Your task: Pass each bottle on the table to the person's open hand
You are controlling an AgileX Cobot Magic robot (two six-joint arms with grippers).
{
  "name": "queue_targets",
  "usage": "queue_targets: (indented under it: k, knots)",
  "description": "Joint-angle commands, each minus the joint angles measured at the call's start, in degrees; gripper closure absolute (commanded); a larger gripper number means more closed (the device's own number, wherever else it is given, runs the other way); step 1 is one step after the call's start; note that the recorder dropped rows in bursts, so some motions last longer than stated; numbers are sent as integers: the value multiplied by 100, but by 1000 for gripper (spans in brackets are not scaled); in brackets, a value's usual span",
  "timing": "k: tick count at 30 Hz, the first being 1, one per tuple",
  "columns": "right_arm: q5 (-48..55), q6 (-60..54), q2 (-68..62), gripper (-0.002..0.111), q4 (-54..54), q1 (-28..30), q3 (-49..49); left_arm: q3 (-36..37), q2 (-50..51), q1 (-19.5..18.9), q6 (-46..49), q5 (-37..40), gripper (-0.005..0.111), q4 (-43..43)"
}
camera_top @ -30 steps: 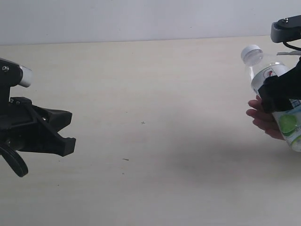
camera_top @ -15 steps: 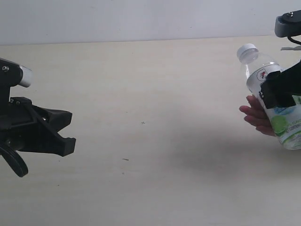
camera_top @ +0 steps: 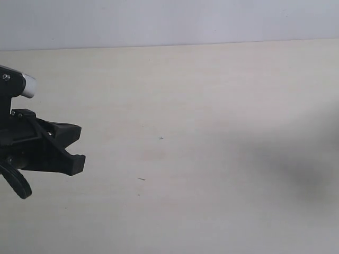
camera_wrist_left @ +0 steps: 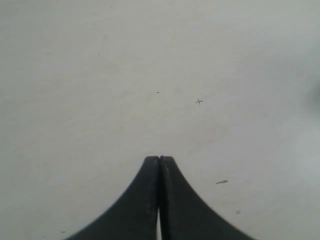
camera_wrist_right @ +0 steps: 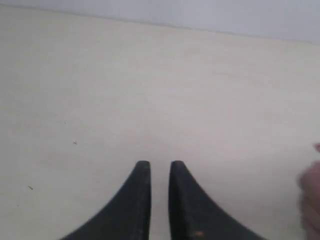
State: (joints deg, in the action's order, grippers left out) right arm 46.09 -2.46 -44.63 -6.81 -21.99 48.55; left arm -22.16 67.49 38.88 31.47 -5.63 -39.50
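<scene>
No bottles show in any view. The pale beige table lies bare apart from tiny dark specks. At the far left, well above the table, my left gripper is shut with nothing in it; its black fingers press together in the left wrist view. My right gripper is outside the exterior view. In the right wrist view its jaws stand a narrow gap apart with only table between them. A blurred pink sliver of the person's hand shows at that view's edge; whether it is open I cannot tell.
A soft dark shadow lies on the table at the right of the exterior view. A pale wall runs behind the table's far edge.
The green-lime bottle, the person's hand and my right gripper have left the exterior view at the right. The right jaws have let go of the bottle and narrowed. The left arm has not moved.
</scene>
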Motion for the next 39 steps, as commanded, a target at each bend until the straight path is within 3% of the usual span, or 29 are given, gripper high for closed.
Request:
queue_targets:
  k: [1, 11, 39]
  knots:
    - [64, -413, 702, 108, -410, 4, -17, 29, -31, -19, -31, -27, 107, -7]
    - [94, -347, 1448, 108, -538, 4, -17, 29, -31, -19, -31, -27, 107, -7]
    - [-33, -347, 1676, 108, -512, 4, -17, 29, -31, -19, -31, -27, 107, -7]
